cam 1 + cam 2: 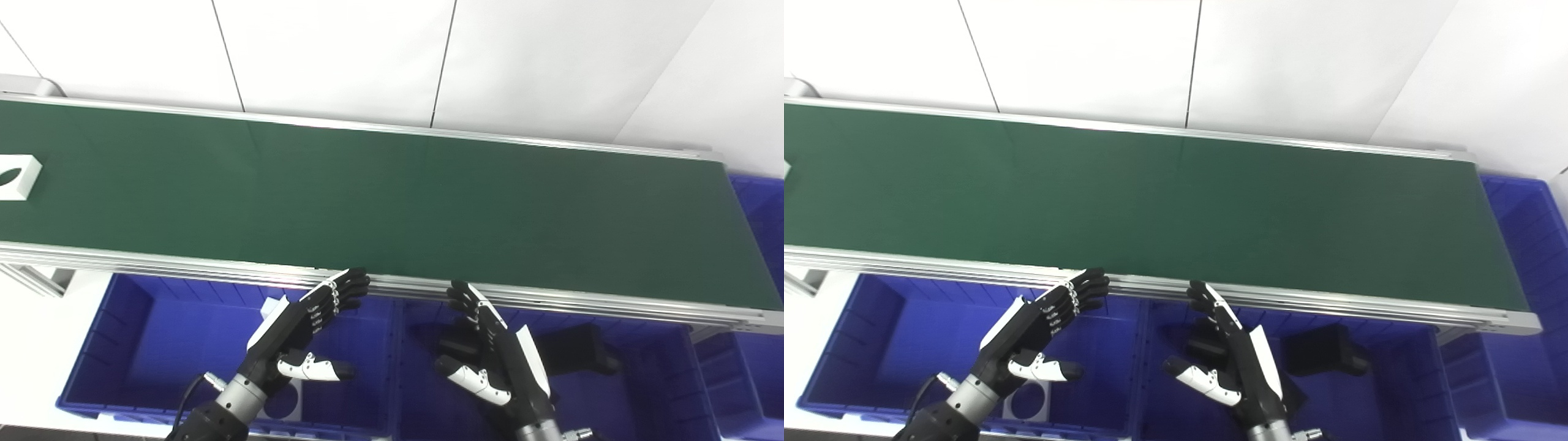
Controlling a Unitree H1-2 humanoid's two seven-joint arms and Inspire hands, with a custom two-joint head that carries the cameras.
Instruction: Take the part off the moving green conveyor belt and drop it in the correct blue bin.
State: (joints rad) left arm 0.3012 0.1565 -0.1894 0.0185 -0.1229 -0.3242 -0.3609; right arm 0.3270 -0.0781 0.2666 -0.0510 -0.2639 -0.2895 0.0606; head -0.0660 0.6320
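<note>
Two hands hover over the blue bins below the near edge of the green conveyor belt (392,202). Left hand (300,334): fingers (343,291) spread wide w/ thumb apart, holding nothing, tips just at belt's near rail. Right hand (493,349): same, fingers wide, empty. White part (17,176) w/ leaf-shaped cutout lies on belt surface at far left edge, well apart from both hands. Left blue bin (122,343) holds white pieces, partly hidden by left hand. Middle blue bin (661,373) holds black parts (1323,349). Another blue bin (1528,226) sits past belt's right end.
</note>
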